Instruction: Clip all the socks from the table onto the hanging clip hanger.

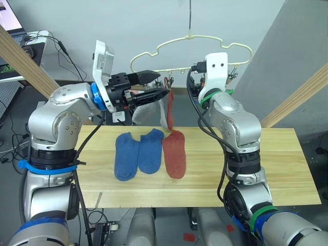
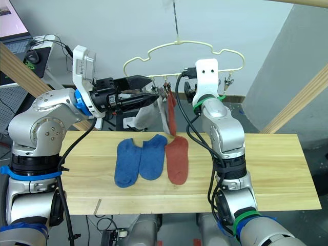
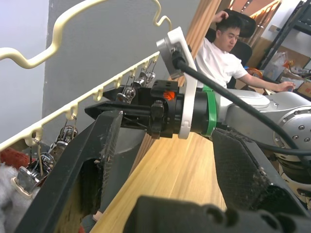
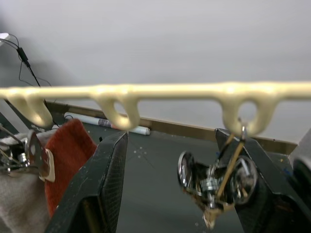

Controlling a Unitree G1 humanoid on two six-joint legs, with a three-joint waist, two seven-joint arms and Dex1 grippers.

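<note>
1. Nearest, on the table: two blue socks lie side by side, with one rust-red sock just beside them at their 3 o'clock. All three run lengthwise front to back, at about 6 o'clock below the hanger.
2. Above them, the left gripper points toward 3 o'clock, fingers spread and empty, its tips next to a hanging rust-red sock and a hanging grey sock, both on clips.
3. Farther back, the right gripper is up at the clip hanger, fingers apart, straddling a free metal clip under the rail.
4. Judgement: the left arm looks nearer the blue socks, which lie down toward 7 o'clock from its tips; the right already stands at an open clip.
</note>
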